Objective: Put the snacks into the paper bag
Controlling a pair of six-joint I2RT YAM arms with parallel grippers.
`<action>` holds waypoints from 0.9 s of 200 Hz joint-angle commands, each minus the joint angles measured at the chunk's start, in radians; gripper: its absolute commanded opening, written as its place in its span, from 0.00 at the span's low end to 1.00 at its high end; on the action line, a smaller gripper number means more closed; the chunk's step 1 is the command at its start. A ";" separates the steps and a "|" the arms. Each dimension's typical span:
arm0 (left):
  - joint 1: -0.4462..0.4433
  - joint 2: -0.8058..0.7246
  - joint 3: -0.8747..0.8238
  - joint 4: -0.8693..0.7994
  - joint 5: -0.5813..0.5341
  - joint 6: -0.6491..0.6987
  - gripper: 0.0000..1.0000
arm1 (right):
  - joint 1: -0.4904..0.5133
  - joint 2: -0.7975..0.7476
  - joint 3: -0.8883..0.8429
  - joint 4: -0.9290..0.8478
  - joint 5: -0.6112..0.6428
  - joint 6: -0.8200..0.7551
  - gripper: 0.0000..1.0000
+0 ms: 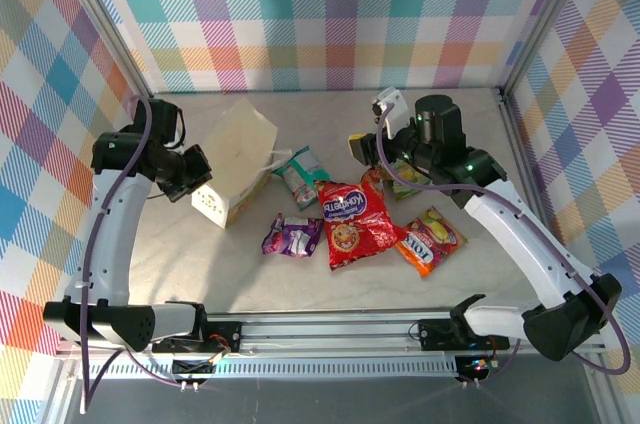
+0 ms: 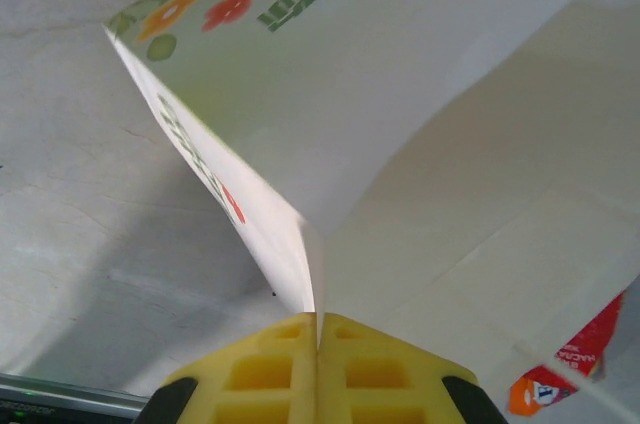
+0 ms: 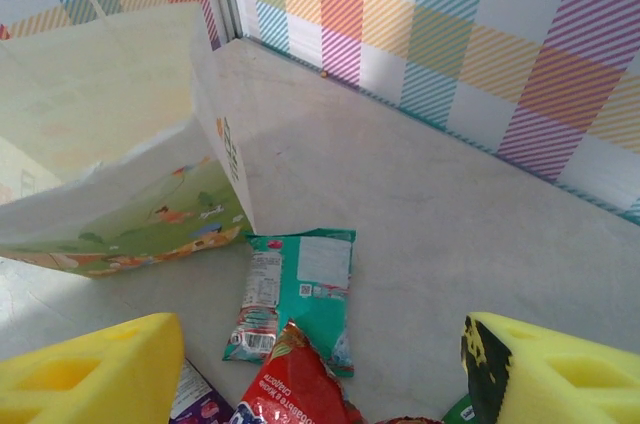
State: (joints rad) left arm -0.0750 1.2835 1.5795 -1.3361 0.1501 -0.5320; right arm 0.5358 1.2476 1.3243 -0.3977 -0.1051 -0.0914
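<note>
The left arm arched in from the left, the left gripper (image 2: 318,332) pinched shut on the rim of the tilted paper bag (image 1: 240,154). The right arm bent over mid-table, the right gripper (image 3: 320,384) spread wide and empty above the red packet (image 1: 352,222) and teal-white packet (image 3: 300,294), just right of the bag.

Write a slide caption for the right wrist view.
Open right hand hovers over a teal packet and a red packet lying beside the white paper bag.
</note>
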 commanded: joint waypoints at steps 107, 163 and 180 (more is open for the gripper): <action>0.006 -0.025 -0.049 0.043 0.238 -0.153 0.02 | -0.025 0.060 0.085 -0.082 -0.046 0.050 0.73; 0.006 -0.039 -0.051 -0.004 0.173 -0.138 0.27 | -0.028 0.080 0.089 -0.082 -0.043 0.061 0.73; 0.006 -0.045 -0.055 -0.016 0.151 -0.116 0.35 | -0.028 0.079 0.089 -0.087 -0.038 0.060 0.73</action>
State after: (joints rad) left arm -0.0750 1.2533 1.5383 -1.3087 0.3298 -0.6643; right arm 0.5106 1.3312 1.3880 -0.4759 -0.1318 -0.0433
